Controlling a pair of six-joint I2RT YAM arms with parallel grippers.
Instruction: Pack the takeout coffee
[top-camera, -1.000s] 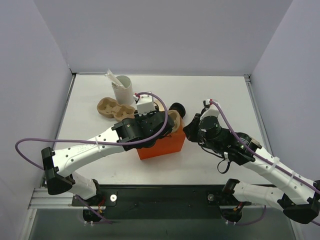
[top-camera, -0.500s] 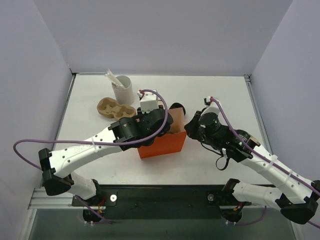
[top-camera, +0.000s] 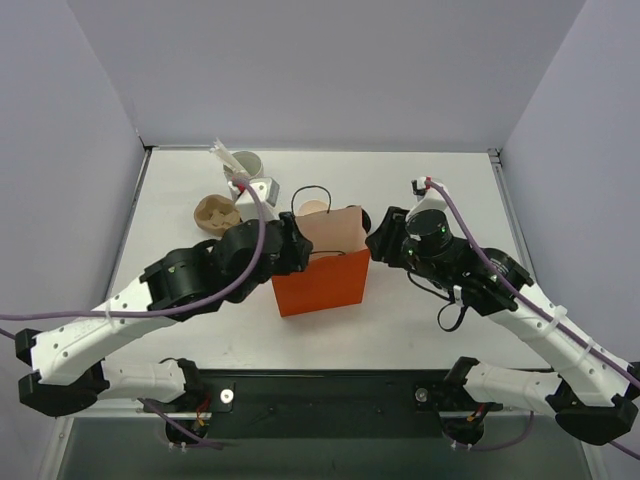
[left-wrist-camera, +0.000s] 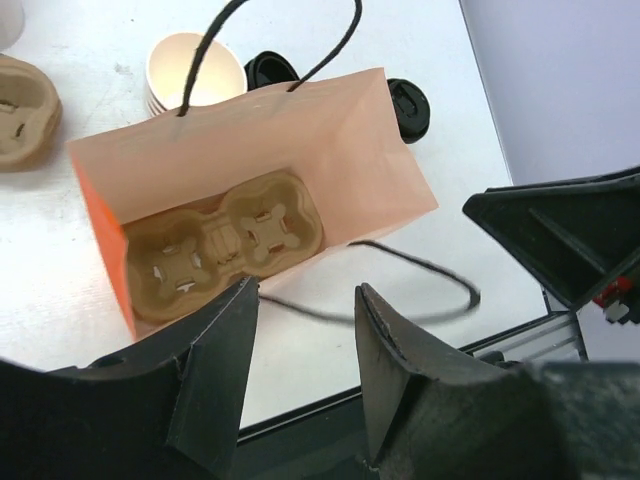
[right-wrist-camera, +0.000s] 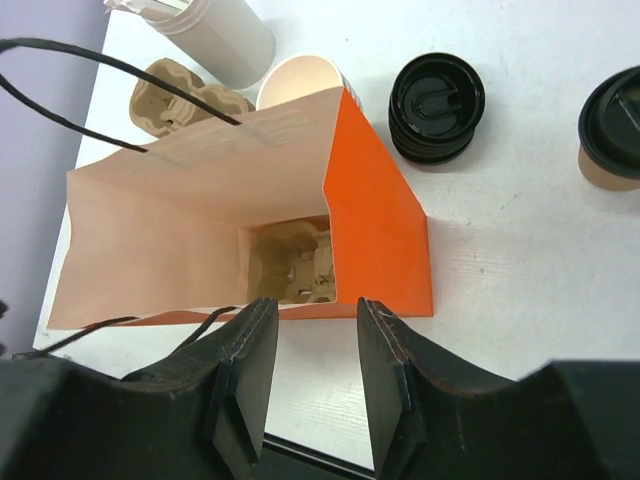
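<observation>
At the near side, the left arm's fingers (left-wrist-camera: 215, 370) stood apart and released, gripping nothing. A thin black cord handle (left-wrist-camera: 420, 265) ran across the gap beyond their tips, seemingly unpinched, though the view there was poor. The right arm's fingers (right-wrist-camera: 240, 370) were likewise spread and empty, just above the near rim of the bag.

Between the two arms, an open orange paper bag (top-camera: 320, 283) stood upright on the white counter (top-camera: 400, 175). A moulded tan pulp cup carrier (left-wrist-camera: 230, 240) lay flat on its bottom.

Beyond the bag's far right corner sat a pile of loose round black plastic lids (right-wrist-camera: 437, 105). The small tan paper takeout coffee with its black lid (right-wrist-camera: 612, 125) stood on the counter to their right, outside the bag. A stack of lidless tan cups (right-wrist-camera: 300, 80) stood just behind the bag's far wall. Farther left lay a second pulp carrier (top-camera: 215, 212), with a white cylindrical container (right-wrist-camera: 225, 35) behind it.
</observation>
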